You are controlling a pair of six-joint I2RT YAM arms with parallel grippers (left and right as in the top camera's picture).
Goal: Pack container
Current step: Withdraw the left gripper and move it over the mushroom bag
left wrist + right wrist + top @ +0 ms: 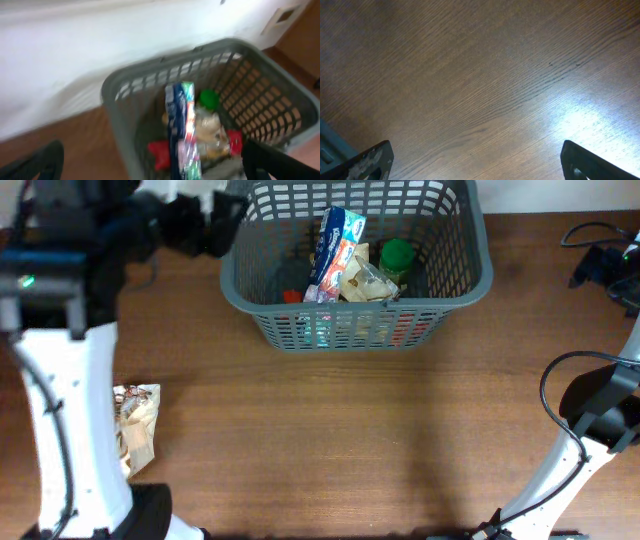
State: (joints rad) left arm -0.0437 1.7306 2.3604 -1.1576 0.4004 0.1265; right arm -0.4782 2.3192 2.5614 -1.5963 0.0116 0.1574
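The container (pixel 350 330), a dark grey lattice-sided shopping basket, stands at the middle of the worktop's (pixel 350 430) far edge with its long axis running left to right. It already holds a blue-and-white packet (pixel 335 245) propped on end, a green-lidded jar (pixel 397 255), a clear bag (pixel 368 280) and a red item (pixel 291 296) low in its left half. The left gripper (pixel 151 150) hangs just outside the container's left end. Its jaws are spread wide with nothing between them, and its wrist view looks down the length of the basket onto the goods inside. The right gripper (pixel 476 147) is also spread wide and empty. It faces bare wood on the right side of the worktop, well apart from the container. One thing lies outside the basket: a brown-and-white snack packet (pixel 135 425) flat on the worktop close to the left edge, just beside the white link of the left arm (pixel 70 410). The next move probably turns on this packet. It lies toward the near edge from the left gripper, well apart from it, and its long axis runs roughly from near to far, along the left edge. The left arm is far nearer to it than the right, so the pickup looks like the left arm's job. The gripper would need to swing back from the basket and close across the packet's short width, meaning from left to right.
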